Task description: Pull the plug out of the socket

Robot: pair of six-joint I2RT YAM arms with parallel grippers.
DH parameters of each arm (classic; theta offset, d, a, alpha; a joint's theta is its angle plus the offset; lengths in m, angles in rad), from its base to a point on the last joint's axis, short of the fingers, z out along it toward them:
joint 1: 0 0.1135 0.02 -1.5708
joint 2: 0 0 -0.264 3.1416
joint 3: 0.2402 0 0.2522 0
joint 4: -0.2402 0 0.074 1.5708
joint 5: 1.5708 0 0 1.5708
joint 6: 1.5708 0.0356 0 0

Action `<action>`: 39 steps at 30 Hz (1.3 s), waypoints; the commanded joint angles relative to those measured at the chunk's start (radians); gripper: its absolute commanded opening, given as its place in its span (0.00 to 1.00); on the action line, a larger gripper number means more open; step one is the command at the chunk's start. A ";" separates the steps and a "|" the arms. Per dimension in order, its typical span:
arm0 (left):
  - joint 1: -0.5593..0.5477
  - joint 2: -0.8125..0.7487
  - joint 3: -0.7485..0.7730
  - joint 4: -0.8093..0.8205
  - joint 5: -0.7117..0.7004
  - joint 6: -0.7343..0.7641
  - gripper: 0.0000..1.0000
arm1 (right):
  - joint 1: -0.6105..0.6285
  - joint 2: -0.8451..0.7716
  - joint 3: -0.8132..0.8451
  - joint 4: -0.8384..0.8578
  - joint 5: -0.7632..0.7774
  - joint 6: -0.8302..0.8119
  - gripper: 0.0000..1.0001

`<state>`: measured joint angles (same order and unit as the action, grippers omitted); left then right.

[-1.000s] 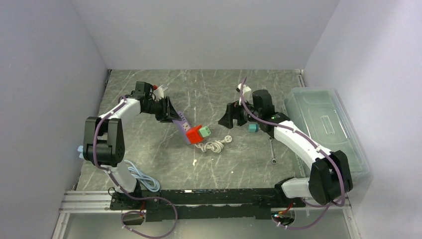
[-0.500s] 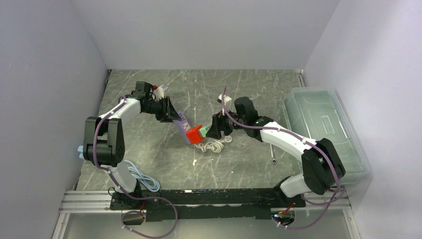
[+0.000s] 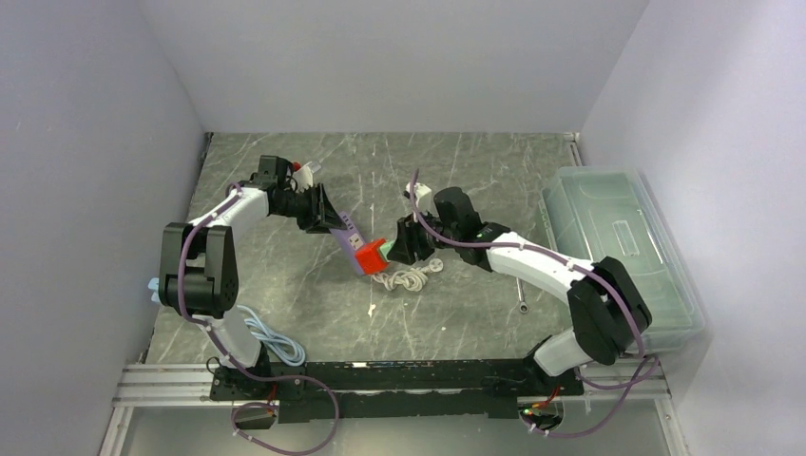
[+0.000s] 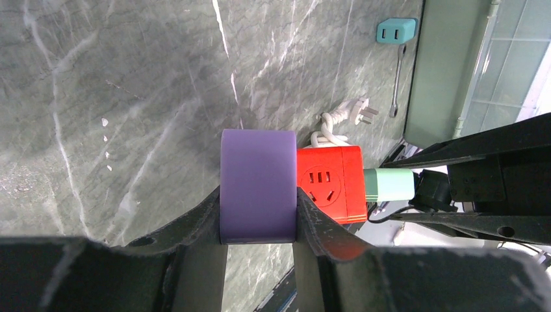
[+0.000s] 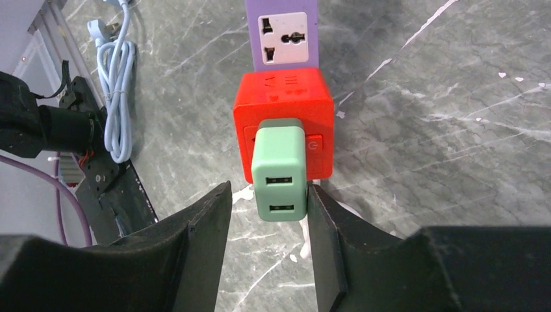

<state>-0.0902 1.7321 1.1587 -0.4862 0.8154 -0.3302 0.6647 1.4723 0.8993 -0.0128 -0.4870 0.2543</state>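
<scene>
- The green plug sits seated in the red socket cube, near the middle of the table, between the two arms.
- Its long axis runs roughly left to right in the scene. It juts from the cube's right-hand face and points right, at the right gripper.
- The plug's free end faces the right wrist camera and carries two USB ports, one above the other.
- The red cube joins the near-right end of a purple socket block, whose long axis slants from far left to near right.
- The left gripper is clamped on the purple block, one finger pressed on each side.
- The right gripper's jaws stand apart, one on each side of the green plug. One finger looks to be touching it, and a gap shows at the other.
- Writing: a power symbol sits on the cube's face beside the plug. Faint marks on the cube's adjoining face are too small to read.
- Sockets seen: one multi-hole outlet on the purple block, and one five-hole outlet on the red cube.
- Also on the table, one of each:
  - a teal adapter with two slots, on the right
  - a wrench next to it
  - a knotted white cable with its own plug, just near of the cube
  - a light blue cable at the near left
  - a clear lidded bin at the far right
</scene>
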 commanded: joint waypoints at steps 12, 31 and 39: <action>-0.002 -0.021 0.018 0.013 0.047 -0.011 0.00 | 0.079 0.030 0.081 0.024 0.116 0.004 0.41; -0.008 -0.059 0.010 0.041 0.094 0.011 0.00 | 0.062 0.092 0.078 0.092 -0.214 -0.027 0.00; -0.011 -0.063 0.011 0.036 0.079 0.011 0.00 | 0.061 0.100 0.083 0.090 -0.129 0.005 0.00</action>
<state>-0.0879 1.7309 1.1538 -0.4976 0.8101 -0.2821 0.6952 1.5677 0.9382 0.0139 -0.5415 0.2375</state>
